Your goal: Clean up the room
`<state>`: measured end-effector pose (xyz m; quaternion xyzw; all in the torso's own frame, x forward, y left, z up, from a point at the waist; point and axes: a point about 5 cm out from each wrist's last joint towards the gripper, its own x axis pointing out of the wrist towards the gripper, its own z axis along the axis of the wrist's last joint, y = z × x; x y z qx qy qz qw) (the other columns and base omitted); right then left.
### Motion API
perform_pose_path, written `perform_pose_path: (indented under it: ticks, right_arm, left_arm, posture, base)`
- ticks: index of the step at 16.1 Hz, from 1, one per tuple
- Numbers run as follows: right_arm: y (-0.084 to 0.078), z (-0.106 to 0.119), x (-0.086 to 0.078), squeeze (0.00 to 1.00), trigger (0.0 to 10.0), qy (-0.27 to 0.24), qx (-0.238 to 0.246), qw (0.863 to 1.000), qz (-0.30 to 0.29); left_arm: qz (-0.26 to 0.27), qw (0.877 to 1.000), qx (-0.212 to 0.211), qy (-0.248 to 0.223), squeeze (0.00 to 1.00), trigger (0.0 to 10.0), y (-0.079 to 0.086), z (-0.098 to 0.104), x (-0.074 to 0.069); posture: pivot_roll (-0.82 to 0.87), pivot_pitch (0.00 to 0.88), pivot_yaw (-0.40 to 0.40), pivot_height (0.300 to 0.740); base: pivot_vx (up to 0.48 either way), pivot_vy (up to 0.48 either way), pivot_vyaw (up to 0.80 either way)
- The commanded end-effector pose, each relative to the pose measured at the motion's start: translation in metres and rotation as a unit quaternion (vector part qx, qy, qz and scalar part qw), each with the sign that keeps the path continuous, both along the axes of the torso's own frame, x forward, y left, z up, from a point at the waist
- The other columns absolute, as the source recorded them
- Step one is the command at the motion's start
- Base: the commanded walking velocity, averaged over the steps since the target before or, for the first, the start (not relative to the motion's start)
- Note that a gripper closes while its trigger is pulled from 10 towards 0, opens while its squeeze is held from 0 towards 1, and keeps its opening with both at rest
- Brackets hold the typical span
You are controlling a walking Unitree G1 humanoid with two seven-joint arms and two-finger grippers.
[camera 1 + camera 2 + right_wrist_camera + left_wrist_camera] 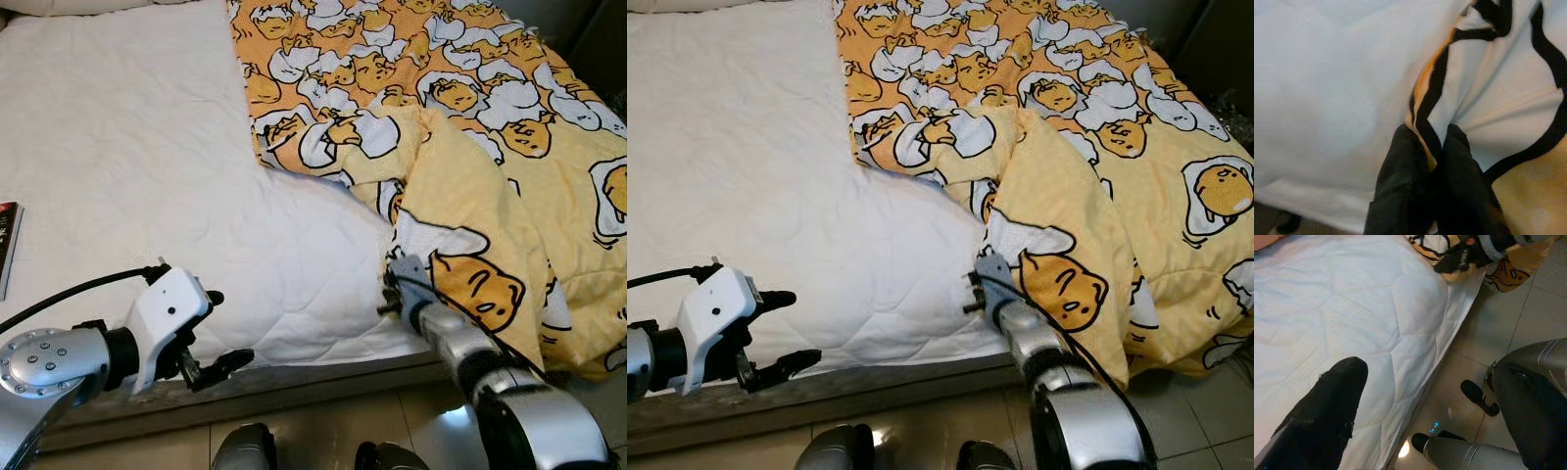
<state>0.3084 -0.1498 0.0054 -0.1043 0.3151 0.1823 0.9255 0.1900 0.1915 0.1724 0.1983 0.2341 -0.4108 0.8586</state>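
A yellow blanket printed with cartoon egg figures covers the right half of the bed, its near part folded back and hanging over the front edge. My right gripper is shut on the blanket's edge at the bed's front right; the blanket hangs beside that arm. My left gripper is open, held just over the front edge of the white mattress, touching nothing. One of its black fingers stands against the white sheet.
A dark book lies at the bed's left edge. Beige tiled floor runs along the bed's front, where my own feet stand. The left half of the mattress is bare white quilting.
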Motion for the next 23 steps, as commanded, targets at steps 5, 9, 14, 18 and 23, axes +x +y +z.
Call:
perform_pose_path:
  ticks: [5,9,14,18,23]
  right_arm:
    - [-0.04,-0.035,-0.093,0.0,0.0,0.139,0.047,0.951,0.273]
    - [-0.079,-0.049,-0.118,0.0,10.0,0.137,-0.049,0.967,0.211]
    - [-0.032,0.001,-0.084,1.0,10.0,0.043,0.132,0.958,0.251]
    - [-0.016,0.03,-0.063,1.0,10.0,-0.009,0.183,0.949,0.257]
    - [-0.023,0.021,-0.091,1.0,10.0,0.127,0.053,0.916,0.376]
  left_arm:
    - [-0.01,1.0,0.0,0.001,0.0,10.0,-0.002,-0.006,-0.002]
    - [-0.022,1.0,-0.005,0.001,0.01,10.0,-0.007,-0.008,-0.002]
    - [-0.028,1.0,-0.004,-0.002,0.01,10.0,-0.005,-0.007,0.0]
    - [-0.029,1.0,-0.003,-0.002,0.01,10.0,-0.005,-0.008,0.005]
    - [-0.033,0.999,-0.003,0.0,0.01,10.0,-0.008,-0.009,-0.001]
  posture:
    - [0.17,0.067,0.003,0.74]
    - [0.17,0.06,0.013,0.74]
    - [0.17,0.058,0.021,0.74]
    - [0.17,0.061,0.019,0.74]
    - [0.18,0.064,0.008,0.74]
  base:
    - [0.0,0.0,0.0]
    - [0.0,0.0,0.0]
    - [0.0,0.0,0.0]
    - [0.0,0.0,0.0]
    - [0.0,0.0,0.0]
